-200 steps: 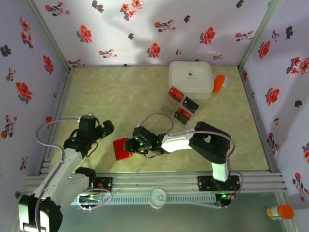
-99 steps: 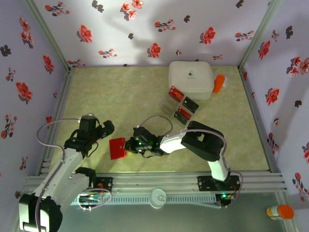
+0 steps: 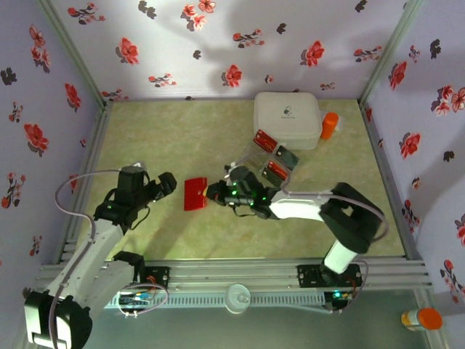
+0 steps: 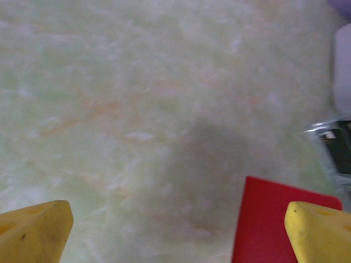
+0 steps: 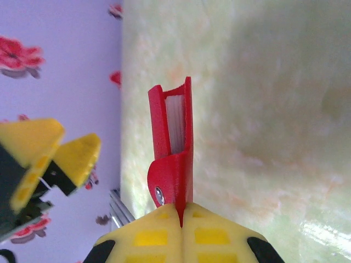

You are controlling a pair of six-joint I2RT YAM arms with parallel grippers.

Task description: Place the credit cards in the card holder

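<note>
1. My right fingers [image 5: 164, 236], blunt yellow wedges, are pressing together on the thin edge of the card holder [image 5: 171, 159]. They are pinching it at the end that carries a rounded tab and a small metal stud.
2. In the right wrist view the card holder is showing edge-on: two smooth red leaves are gaping slightly, with pale pockets lying between them. From above it is reading as a flat red rectangle near the middle of the worktop [image 3: 160, 138], between my two arms. It is hanging clear of the surface.
3. My left fingers [image 4: 35, 230] are standing spread wide and gripping nothing. A square red corner of the card holder is showing beside the right-hand tip.
4. The credit cards [image 3: 275, 171], thin red and dark rectangles, are sitting in a clear plastic tray [image 3: 251, 155], apart from the card holder and to its far right.
5. A white rounded-square box [image 3: 287, 116] is standing just behind the tray, with an orange cylinder [image 3: 329, 125] touching its right side.
6. The worktop is showing a pale green, marbled, faintly glossy surface.
</note>
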